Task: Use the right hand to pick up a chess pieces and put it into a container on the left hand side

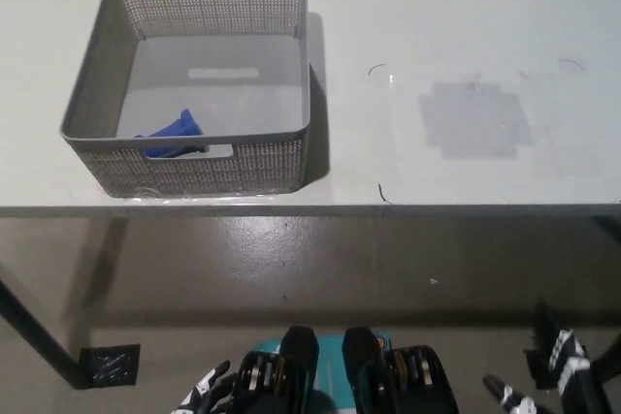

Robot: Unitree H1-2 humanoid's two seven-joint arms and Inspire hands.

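Fingertips of the white left hand [207, 385] poke in at the bottom edge, spread open. At the bottom right, short of the table edge, the black right hand [543, 375] holds nothing, fingers apart. Farther off, on the pale grey table [437, 26], stands the grey perforated plastic basket [281, 157]. Inside, against its near wall, lies the glossy blue chess piece [173, 131], tipped on its side.

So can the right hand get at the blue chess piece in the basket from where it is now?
Probably not directly: the right hand is held back short of the table edge, and the blue chess piece lies behind the basket wall.
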